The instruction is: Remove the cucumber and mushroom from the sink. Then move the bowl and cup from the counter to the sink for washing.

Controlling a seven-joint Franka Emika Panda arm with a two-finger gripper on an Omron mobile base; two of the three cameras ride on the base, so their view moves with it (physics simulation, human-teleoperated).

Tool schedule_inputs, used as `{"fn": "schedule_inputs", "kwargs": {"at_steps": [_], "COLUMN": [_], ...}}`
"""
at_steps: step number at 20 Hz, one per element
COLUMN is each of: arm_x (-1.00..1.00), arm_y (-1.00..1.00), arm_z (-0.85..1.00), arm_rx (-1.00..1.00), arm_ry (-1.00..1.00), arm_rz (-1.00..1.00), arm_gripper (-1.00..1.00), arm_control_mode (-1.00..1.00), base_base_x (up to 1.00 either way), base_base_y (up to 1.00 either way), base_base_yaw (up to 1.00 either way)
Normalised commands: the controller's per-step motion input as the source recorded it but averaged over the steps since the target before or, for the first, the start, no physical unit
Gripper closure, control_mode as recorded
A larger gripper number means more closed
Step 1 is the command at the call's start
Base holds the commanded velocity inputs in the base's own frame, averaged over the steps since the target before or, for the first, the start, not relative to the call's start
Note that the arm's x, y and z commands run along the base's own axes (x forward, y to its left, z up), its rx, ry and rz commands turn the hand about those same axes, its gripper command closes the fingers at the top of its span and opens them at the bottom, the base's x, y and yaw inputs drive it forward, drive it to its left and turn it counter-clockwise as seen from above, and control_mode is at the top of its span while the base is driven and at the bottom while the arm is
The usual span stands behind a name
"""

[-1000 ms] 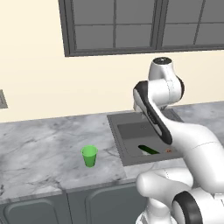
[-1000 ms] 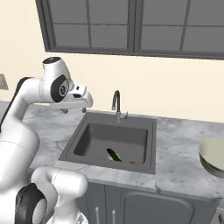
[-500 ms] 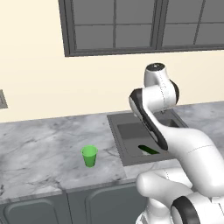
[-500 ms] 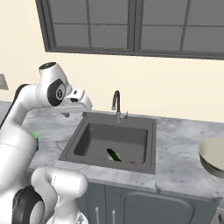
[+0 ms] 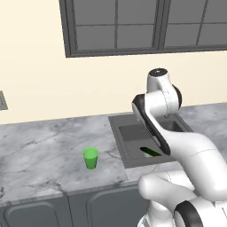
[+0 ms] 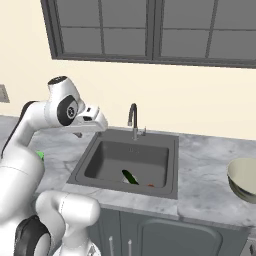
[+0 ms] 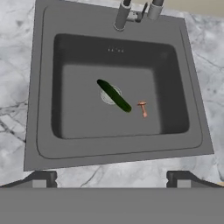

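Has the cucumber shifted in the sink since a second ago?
No. In the right base view the cucumber lies at the same spot on the sink floor, just left of the mushroom, as before.

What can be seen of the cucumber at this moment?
The cucumber is slim, elongated, dark green and glossy. It lies flat on the floor of the dark grey sink, set diagonally across the pale round drain, which it partly covers. The small orange-brown mushroom lies close beside one end, apparently not touching. Nothing grips it; the gripper hangs open well above the basin.
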Motion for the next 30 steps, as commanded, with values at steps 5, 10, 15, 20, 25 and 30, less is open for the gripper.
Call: {"fn": "schedule_inputs", "kwargs": {"at_steps": [5,10,15,20,25,30], "arm_x": [0.04,0.08,0.09,0.09,0.10,0.12], "arm_y": [-0.06,-0.04,-0.04,-0.06,-0.05,-0.05], "arm_z": [-0.16,-0.16,-0.18,-0.18,-0.18,-0.18], "arm_rx": [-0.05,-0.03,-0.02,-0.01,0.00,-0.01], "arm_ry": [0.00,0.00,0.00,0.00,0.00,0.00], "arm_rz": [0.02,0.01,0.01,0.04,0.06,0.07], "arm_gripper": [-1.00,-1.00,-1.00,-1.00,-1.00,-1.00], "arm_control_mode": [-1.00,-1.00,-1.00,-1.00,-1.00,-1.00], "base_base_x": [0.00,0.00,0.00,0.00,0.00,0.00], "base_base_y": [0.00,0.00,0.00,0.00,0.00,0.00], "base_base_yaw": [0.00,0.00,0.00,0.00,0.00,0.00]}}
